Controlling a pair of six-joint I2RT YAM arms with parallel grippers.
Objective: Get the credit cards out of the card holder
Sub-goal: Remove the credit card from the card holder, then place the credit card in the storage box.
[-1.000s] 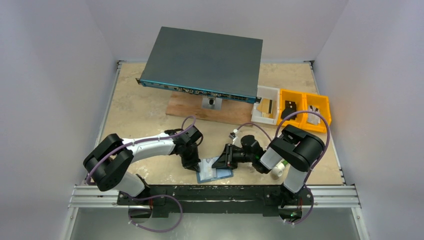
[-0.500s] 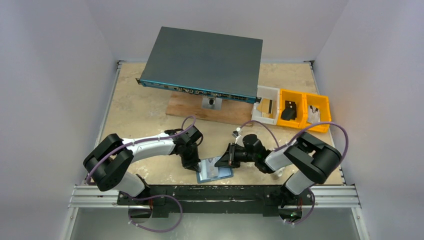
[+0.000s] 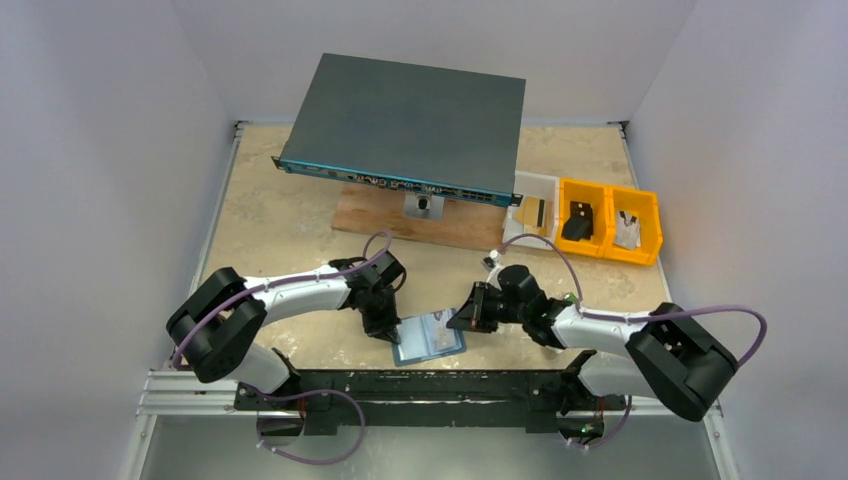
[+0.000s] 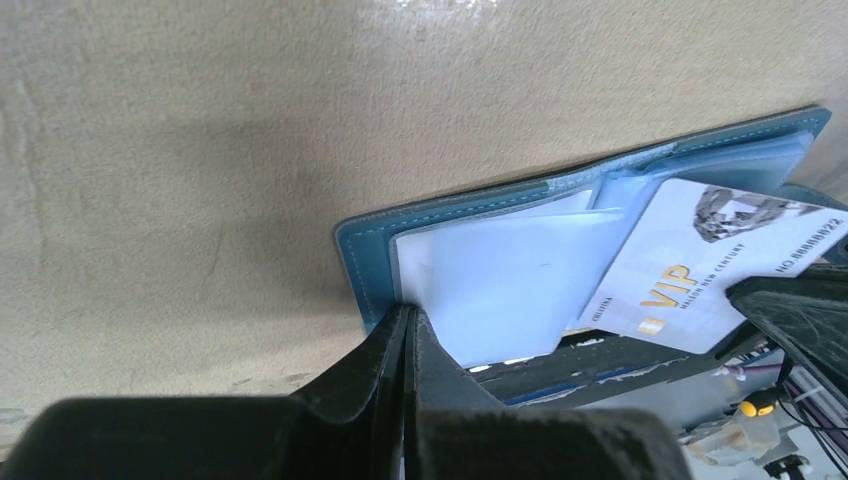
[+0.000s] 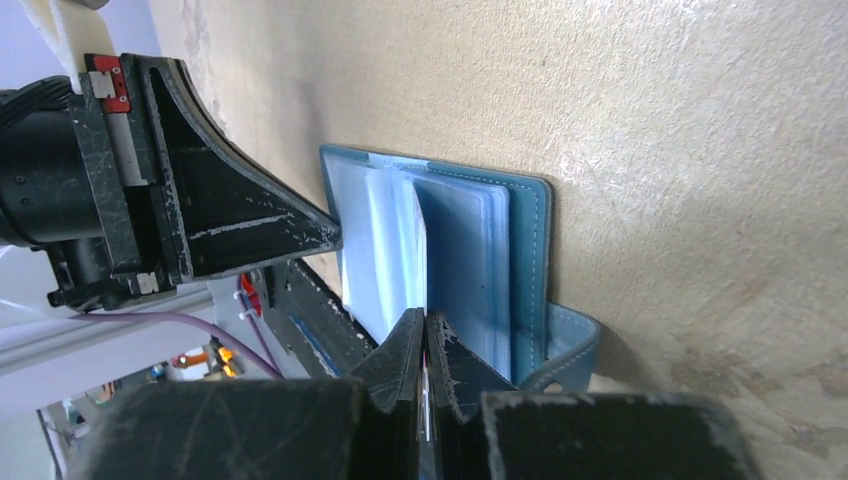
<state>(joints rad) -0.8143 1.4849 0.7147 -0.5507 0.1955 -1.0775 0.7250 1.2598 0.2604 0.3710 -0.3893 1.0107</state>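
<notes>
The steel-blue card holder (image 3: 425,355) lies open on the table near the front edge. My left gripper (image 3: 388,328) is shut on its left edge, pinching the blue cover (image 4: 365,260) and a pale inner sleeve. In the left wrist view a pale credit card (image 4: 700,270) marked VIP sticks out of the holder at a slant. My right gripper (image 3: 466,318) is shut on this card's far corner. Seen from the right wrist, the card shows only as a thin edge between the shut jaws (image 5: 425,318), next to the holder's clear sleeves (image 5: 470,250).
A large dark grey box (image 3: 410,120) rests on a wooden board (image 3: 400,222) at the back. A white bin (image 3: 535,205) and two orange bins (image 3: 585,222) stand at the right. A metal rail (image 3: 430,385) runs just in front of the holder.
My right gripper has closed on the card, and it has moved a little to the right as the right arm stretched out low. The left gripper has kept its hold.
</notes>
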